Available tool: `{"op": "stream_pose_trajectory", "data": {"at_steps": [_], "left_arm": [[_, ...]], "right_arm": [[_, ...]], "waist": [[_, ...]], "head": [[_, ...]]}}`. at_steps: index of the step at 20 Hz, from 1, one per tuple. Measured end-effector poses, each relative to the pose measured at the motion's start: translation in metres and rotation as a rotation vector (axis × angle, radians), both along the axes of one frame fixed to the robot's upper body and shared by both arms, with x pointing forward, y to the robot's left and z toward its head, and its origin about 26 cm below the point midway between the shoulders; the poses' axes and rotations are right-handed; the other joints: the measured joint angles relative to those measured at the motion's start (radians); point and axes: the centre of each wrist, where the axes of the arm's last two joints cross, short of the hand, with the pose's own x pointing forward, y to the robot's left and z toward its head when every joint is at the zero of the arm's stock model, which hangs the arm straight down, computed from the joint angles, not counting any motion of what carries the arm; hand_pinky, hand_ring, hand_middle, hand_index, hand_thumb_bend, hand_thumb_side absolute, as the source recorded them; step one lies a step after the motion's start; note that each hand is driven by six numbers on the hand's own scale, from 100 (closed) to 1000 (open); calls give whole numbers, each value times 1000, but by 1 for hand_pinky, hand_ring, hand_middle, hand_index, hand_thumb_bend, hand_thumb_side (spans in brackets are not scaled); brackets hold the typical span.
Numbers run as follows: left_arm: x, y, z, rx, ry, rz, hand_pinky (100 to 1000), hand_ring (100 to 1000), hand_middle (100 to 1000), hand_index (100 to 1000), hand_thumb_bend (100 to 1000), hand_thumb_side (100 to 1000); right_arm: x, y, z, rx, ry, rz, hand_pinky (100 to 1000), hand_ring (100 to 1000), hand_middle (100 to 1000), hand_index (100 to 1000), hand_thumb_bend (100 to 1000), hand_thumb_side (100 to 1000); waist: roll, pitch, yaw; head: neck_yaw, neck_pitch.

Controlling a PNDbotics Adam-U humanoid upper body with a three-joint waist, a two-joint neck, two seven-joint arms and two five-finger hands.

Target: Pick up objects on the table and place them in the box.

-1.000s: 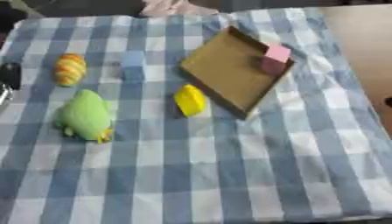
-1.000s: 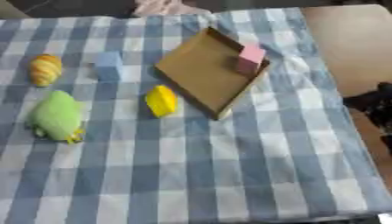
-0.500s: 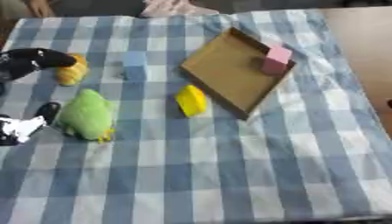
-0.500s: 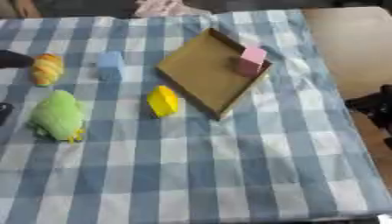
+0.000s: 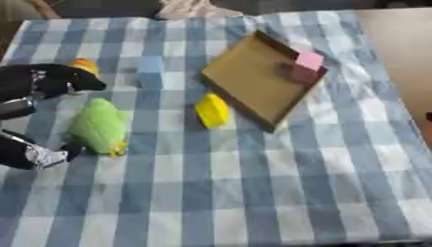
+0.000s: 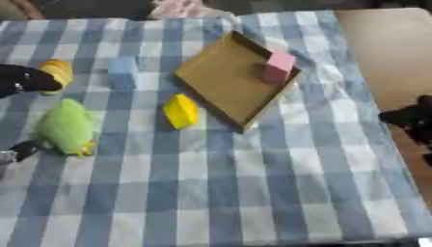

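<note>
Left eye view shows the green plush toy [image 5: 99, 126] lying on the blue-and-white checked tablecloth [image 5: 253, 183], well left of the cardboard box [image 5: 253, 79]. The robot's left hand [image 5: 38, 84] reaches in from the left edge with the toy between its upper fingers [image 5: 80, 79] and a lower fingertip [image 5: 38, 154]; the fingers are spread wide around the toy and not closed on it, which reads as lining up a grasp. Just beyond the upper fingers sits an orange-yellow croissant-like object [image 5: 84, 66], with a light blue block [image 5: 151, 71] beside it. A yellow object [image 5: 212, 110] rests just left of the box's near rim. A pink block [image 5: 305, 67] is already inside the box. In the right eye view, the right hand [image 6: 411, 119] shows dark off the table's right edge; whether it is spread or curled cannot be told.
</note>
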Motion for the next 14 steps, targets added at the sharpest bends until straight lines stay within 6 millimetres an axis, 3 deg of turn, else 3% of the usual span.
{"op": "stream_pose_trajectory", "data": {"at_steps": [1, 2, 4, 10, 14], "left_arm": [[3, 0, -3, 15, 10, 4, 966, 951, 856, 1000, 291, 407], [6, -1, -5, 31, 17, 8, 960, 946, 834, 938, 291, 370], [12, -2, -7, 58, 28, 18, 958, 946, 844, 970, 262, 355], [26, -2, -16, 122, 42, 69, 968, 953, 861, 983, 364, 223], [34, 1, -22, 162, 41, 101, 972, 956, 867, 992, 387, 237]], "right_arm": [[0, 0, 0, 0, 0, 1, 899, 812, 743, 902, 100, 531], [0, 0, 1, -1, 0, 2, 899, 811, 742, 902, 100, 530], [1, 0, 1, -2, 1, 4, 899, 810, 742, 901, 100, 530], [1, 1, 1, -3, 8, 9, 899, 807, 738, 900, 100, 529], [2, 2, 1, 1, 10, 9, 900, 806, 737, 899, 100, 529]], "waist": [[1, 0, -2], [2, 1, -4], [4, 5, -5], [7, 12, -10], [8, 13, -12]], "head": [[1, 0], [2, 0], [4, 0], [9, -1], [10, -1]]}}
